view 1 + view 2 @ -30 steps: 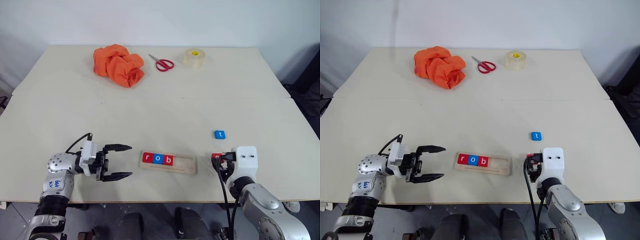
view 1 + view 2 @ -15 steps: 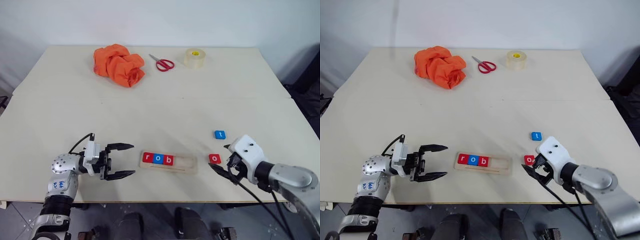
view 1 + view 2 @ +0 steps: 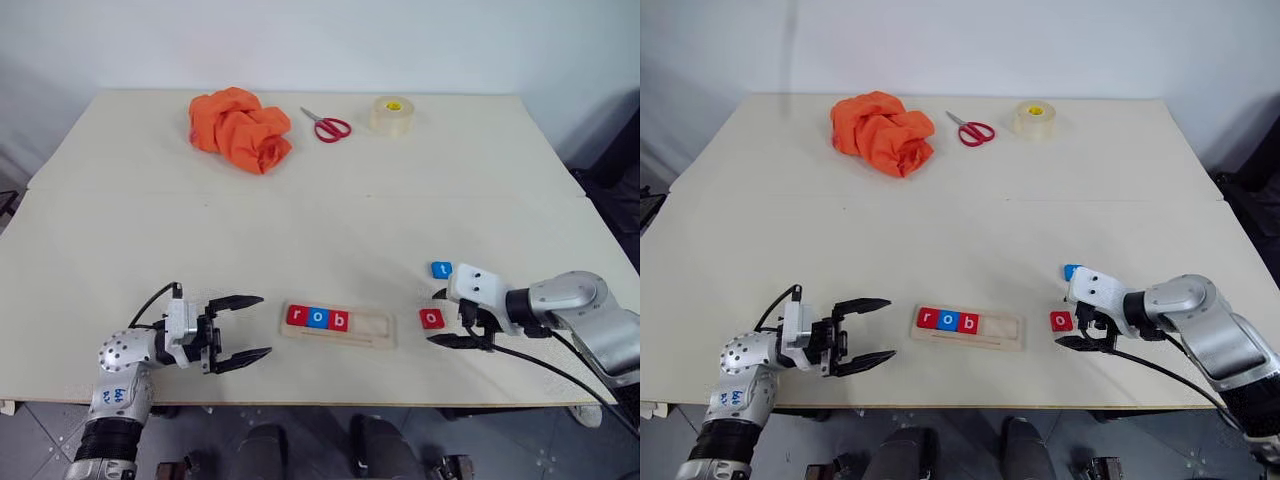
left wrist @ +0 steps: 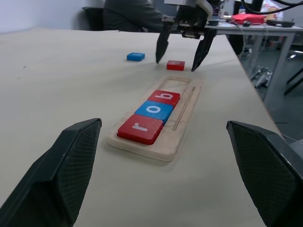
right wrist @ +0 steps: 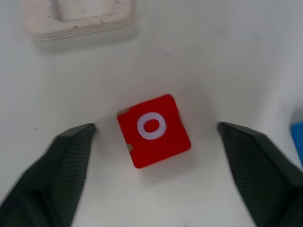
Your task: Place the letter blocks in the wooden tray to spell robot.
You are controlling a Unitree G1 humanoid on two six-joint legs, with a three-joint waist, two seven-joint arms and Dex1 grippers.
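Observation:
The wooden tray [image 3: 372, 328] lies near the table's front edge, with a red r [image 3: 294, 316], a blue o [image 3: 317, 319] and a red b [image 3: 338, 321] at its left end. A red o block [image 3: 431, 318] lies flat on the table to the tray's right, and a blue t block [image 3: 441, 269] lies just beyond it. My right gripper [image 3: 434, 318] points down over the red o block [image 5: 153, 130], open, one finger [image 5: 71, 161] on each side and clear of it. My left gripper [image 3: 265, 325] is open and empty left of the tray.
An orange cloth [image 3: 240, 128], red-handled scissors [image 3: 325, 125] and a roll of tape [image 3: 390, 115] lie at the far side of the table. The tray's right half [image 4: 182, 90] holds no block. The table's front edge runs just on the near side of both grippers.
My right arm has swung round to the right and its wrist has turned. The gripper now straddles the red o block from the right instead of covering it from the near side. The left gripper has barely shifted.

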